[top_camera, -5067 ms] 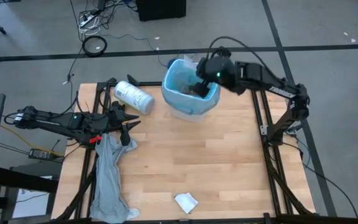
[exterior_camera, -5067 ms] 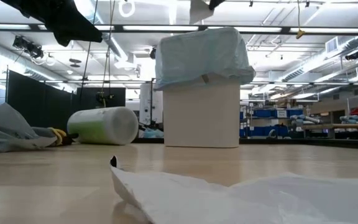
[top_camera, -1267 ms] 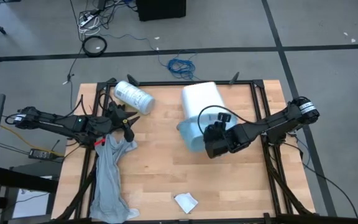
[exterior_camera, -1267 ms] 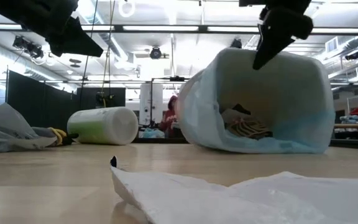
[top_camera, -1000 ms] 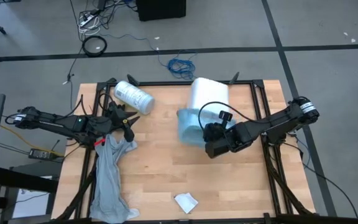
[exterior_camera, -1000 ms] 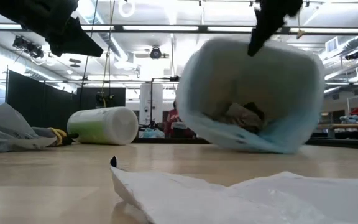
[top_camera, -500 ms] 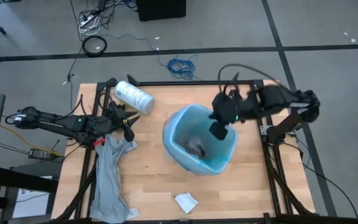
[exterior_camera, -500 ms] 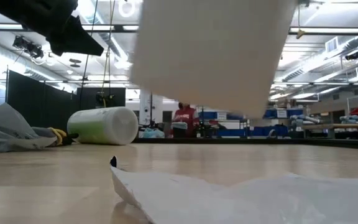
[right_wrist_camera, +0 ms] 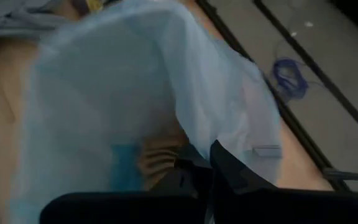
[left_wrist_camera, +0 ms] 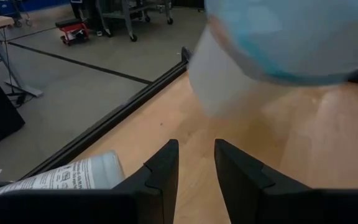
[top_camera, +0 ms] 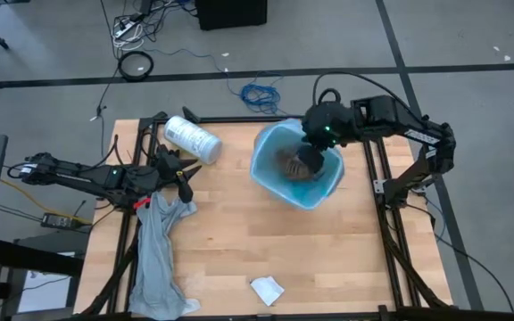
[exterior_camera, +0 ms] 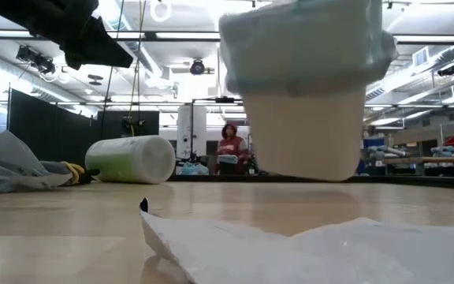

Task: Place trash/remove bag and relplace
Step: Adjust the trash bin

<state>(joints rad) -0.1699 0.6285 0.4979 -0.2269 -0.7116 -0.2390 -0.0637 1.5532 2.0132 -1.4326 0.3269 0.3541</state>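
Wooden table [top_camera: 239, 241]: bin [top_camera: 297, 167] hung off it by right gripper [top_camera: 309, 157] clenched on bag [exterior_camera: 306, 39] rim; thin bag may tear, bin dropped. Left gripper [left_wrist_camera: 196, 163] parted, empty.

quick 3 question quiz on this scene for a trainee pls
1. True or false: the bin stands upright in the low view.
2. Which gripper reaches into the bag? A left gripper B right gripper
3. What white scrap lies at the table's near edge?

Key: 1 false. 2 B. 3 crumpled paper.
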